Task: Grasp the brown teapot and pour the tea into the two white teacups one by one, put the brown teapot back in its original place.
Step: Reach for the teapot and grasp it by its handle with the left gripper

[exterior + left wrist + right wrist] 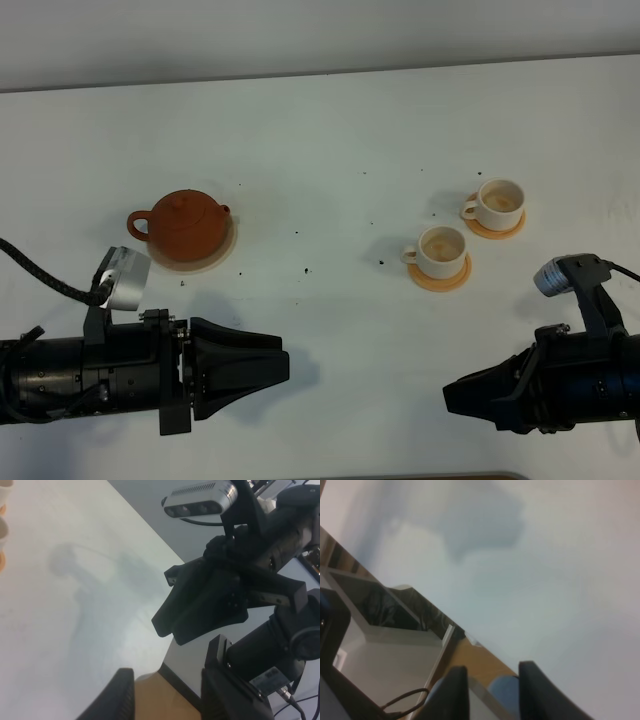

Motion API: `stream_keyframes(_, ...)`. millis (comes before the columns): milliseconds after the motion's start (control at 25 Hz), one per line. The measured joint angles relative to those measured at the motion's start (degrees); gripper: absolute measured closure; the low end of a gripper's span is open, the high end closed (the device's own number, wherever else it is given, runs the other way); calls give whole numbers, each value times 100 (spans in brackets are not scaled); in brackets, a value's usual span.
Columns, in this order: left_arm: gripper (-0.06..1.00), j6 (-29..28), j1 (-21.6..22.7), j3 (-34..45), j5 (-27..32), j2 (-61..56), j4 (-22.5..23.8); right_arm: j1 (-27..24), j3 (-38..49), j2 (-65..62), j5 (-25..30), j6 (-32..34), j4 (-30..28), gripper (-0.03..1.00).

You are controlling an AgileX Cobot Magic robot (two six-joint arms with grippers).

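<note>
White surface (330, 130): brown teapot (190, 224) on cream disc (224, 256), two white teacups (441, 248) (499, 202) on orange coasters (440, 283). Left gripper (285, 365) and right gripper (447, 395): jaws apart, holding nothing.

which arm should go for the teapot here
Left. The brown teapot sits on the left side, just beyond the left pincer; the right pincer is far across, near the teacups.

I counted one brown teapot (188, 222), one cream saucer (215, 262), two white teacups (441, 250) (499, 201), two orange coasters (440, 284) (497, 232) and two pincers (283, 365) (450, 393), all on a single counter (330, 130).
</note>
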Motion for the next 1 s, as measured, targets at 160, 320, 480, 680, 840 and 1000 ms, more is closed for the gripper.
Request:
stream_keyframes(160, 62, 0, 0, 0, 0, 0, 0, 0, 0, 0, 0, 0, 0, 73)
stream_keyframes(320, 62, 0, 0, 0, 0, 0, 0, 0, 0, 0, 0, 0, 0, 73)
stream_keyframes(480, 62, 0, 0, 0, 0, 0, 0, 0, 0, 0, 0, 0, 0, 73)
stream_keyframes(680, 62, 0, 0, 0, 0, 0, 0, 0, 0, 0, 0, 0, 0, 73)
stream_keyframes(840, 62, -5, 0, 0, 4, 0, -59, 0, 0, 0, 0, 0, 0, 73)
stream_keyframes(1000, 62, -5, 0, 0, 40, 0, -125, 0, 0, 0, 0, 0, 0, 73)
